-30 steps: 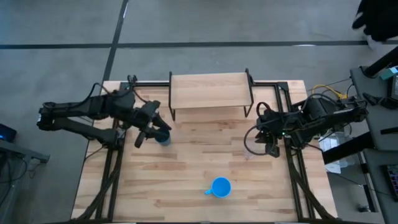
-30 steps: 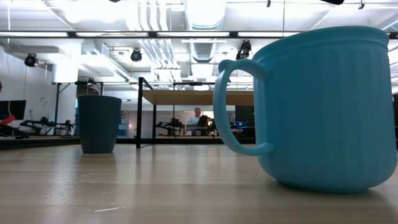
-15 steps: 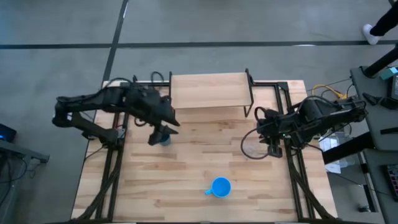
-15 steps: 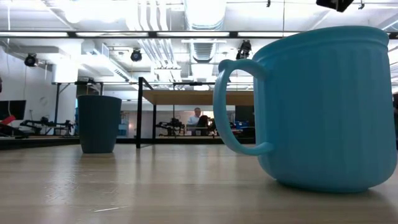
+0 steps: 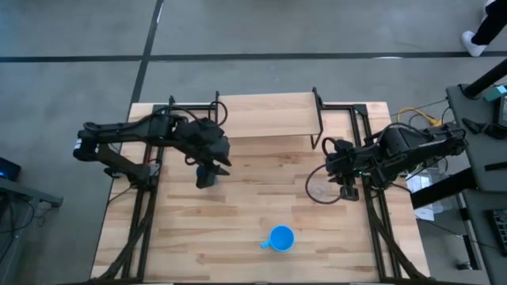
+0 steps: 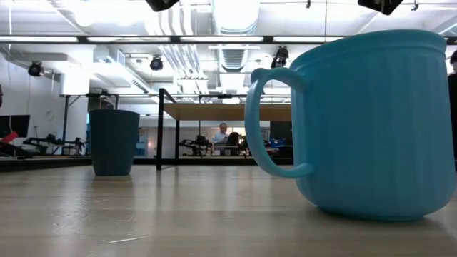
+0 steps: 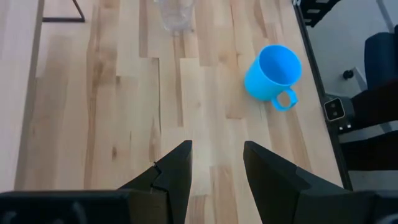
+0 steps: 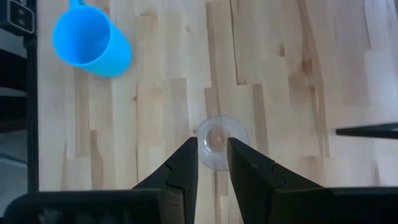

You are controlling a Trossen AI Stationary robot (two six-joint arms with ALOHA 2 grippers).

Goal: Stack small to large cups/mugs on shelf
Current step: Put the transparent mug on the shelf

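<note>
The navy cup (image 6: pixel 113 141) stands upright on its base on the table. In the high view my left gripper (image 5: pixel 208 171) hovers over it and covers it. That gripper (image 7: pixel 214 167) is open and high above the wood. The clear glass (image 8: pixel 219 142) stands on the table just ahead of my right gripper (image 8: pixel 212 163), which is narrowly open above it and apart from it. The glass (image 5: pixel 321 188) sits left of my right gripper (image 5: pixel 345 190). The bright blue mug (image 5: pixel 280 237) stands near the table's near edge. The shelf (image 5: pixel 266 115) stands at the far edge with nothing on it.
The shelf's black legs (image 5: pixel 218 142) reach down beside my left gripper. In the low view the blue mug (image 6: pixel 371 121) fills the right side. Bare wood lies between the cup, the glass and the mug. A person's shoe (image 5: pixel 479 36) shows on the floor far right.
My left arm has swung from the table's left side toward the middle. Its gripper has turned and come to hover over the navy cup. The cup, glass and mug have stayed in place.
</note>
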